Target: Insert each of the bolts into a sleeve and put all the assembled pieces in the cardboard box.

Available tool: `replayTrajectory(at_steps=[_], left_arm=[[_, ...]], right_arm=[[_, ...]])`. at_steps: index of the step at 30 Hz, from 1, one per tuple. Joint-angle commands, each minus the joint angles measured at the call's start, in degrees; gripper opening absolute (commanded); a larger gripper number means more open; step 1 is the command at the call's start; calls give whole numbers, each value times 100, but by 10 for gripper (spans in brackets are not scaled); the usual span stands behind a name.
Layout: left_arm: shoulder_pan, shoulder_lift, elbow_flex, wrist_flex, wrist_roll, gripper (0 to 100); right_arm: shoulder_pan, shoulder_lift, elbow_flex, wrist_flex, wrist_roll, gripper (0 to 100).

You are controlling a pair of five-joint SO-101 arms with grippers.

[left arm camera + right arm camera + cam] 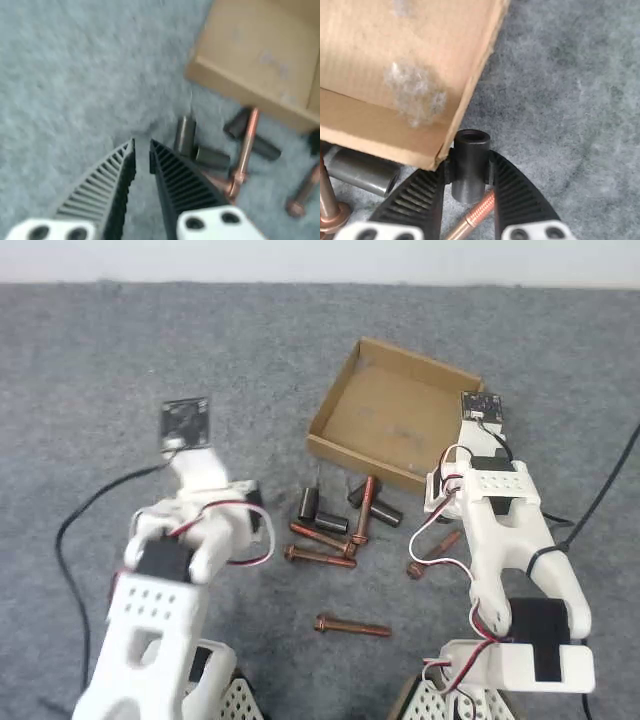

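My right gripper (469,167) is shut on a dark sleeve (469,172), held upright just off a corner of the cardboard box (395,125). A copper bolt (476,214) lies under it on the carpet, its threaded end close to the sleeve's base. My left gripper (142,149) hovers over bare carpet with only a narrow gap between its fingers and nothing in them; two sleeves (185,134) (212,157) lie just beyond its tips. In the high view several loose bolts (320,556) and sleeves (332,523) lie in front of the box (360,462).
One bolt (352,626) lies alone on the grey carpet between the two arm bases. Another bolt (432,555) lies beside the right arm. The box holds no parts. Cables trail from both arms. Open carpet stretches to the far left.
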Motion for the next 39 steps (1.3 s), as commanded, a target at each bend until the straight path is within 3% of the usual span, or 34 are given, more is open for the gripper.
replayTrajectory(at_steps=[1,10,23,29,34,39], left_arm=[[492,1292,-488,-176,448,52],[1776,3095,-514,-475,967,51],[1837,3147,-558,-308,1002,53],[1793,1916,-760,457,949,51],[1811,809,251,35,967,51],[1829,932,435,-70,967,27]], right_arm=[[48,-57,-193,-92,79,9],[48,-57,-202,-92,79,9],[48,-57,-202,-92,79,9],[48,-57,-202,-92,79,9],[40,-57,-202,-92,79,9],[40,-57,-202,-92,79,9]])
